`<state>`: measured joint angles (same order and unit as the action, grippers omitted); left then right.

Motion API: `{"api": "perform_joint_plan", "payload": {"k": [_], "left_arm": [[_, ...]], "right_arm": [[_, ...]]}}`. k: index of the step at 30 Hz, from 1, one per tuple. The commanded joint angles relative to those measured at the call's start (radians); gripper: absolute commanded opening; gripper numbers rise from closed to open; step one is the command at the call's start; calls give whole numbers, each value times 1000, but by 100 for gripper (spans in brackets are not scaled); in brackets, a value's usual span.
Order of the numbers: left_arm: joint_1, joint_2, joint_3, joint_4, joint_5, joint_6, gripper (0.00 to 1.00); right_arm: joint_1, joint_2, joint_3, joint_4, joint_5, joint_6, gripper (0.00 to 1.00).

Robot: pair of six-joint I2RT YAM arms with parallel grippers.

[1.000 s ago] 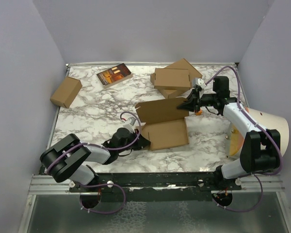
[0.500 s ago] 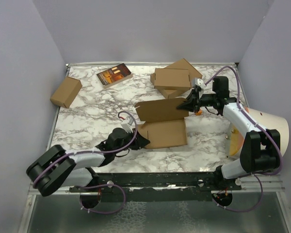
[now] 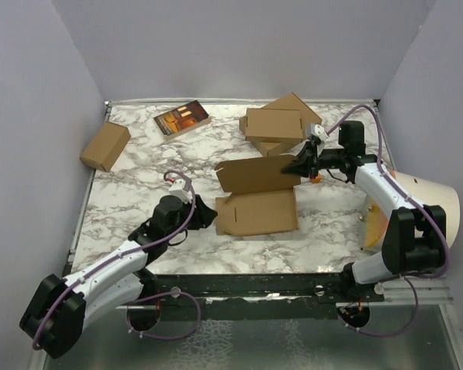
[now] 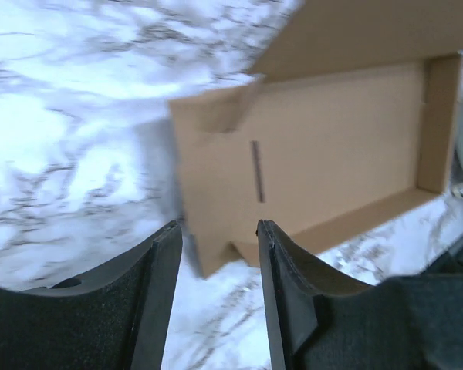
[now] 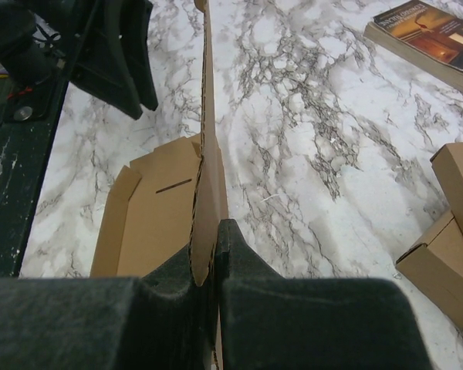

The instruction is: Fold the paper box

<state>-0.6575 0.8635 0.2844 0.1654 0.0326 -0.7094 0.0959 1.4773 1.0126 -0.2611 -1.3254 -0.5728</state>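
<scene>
Right wrist view showed R gripper point(image 5: 207, 239) pinching the box's point(image 5: 158, 208) upright lid edge, mid table point(image 3: 139, 177). L gripper point(image 4: 217, 231) was spread, empty, just beside its left flap. I judged it light, stiff, easily creased; best gripped at flap edges.

White left arm point(image 3: 112, 266) and right arm point(image 3: 378, 181), black joints, looping purple cables point(image 3: 179, 176), left gripper point(image 4: 218, 231) with textured black fingers point(image 4: 150, 301)
</scene>
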Motion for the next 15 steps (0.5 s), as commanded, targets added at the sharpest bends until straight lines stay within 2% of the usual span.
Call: {"api": "perform_joint_plan", "payload": {"k": [1, 8, 15], "left_arm": [[155, 64, -34, 49, 101, 19, 48], [192, 258, -29, 263, 273, -12, 50], [191, 353, -55, 379, 310, -57, 46]], "right_arm": [[-6, -2, -3, 4, -11, -6, 1], [-6, 0, -5, 6, -12, -4, 1], [-5, 3, -5, 8, -17, -3, 1]]}}
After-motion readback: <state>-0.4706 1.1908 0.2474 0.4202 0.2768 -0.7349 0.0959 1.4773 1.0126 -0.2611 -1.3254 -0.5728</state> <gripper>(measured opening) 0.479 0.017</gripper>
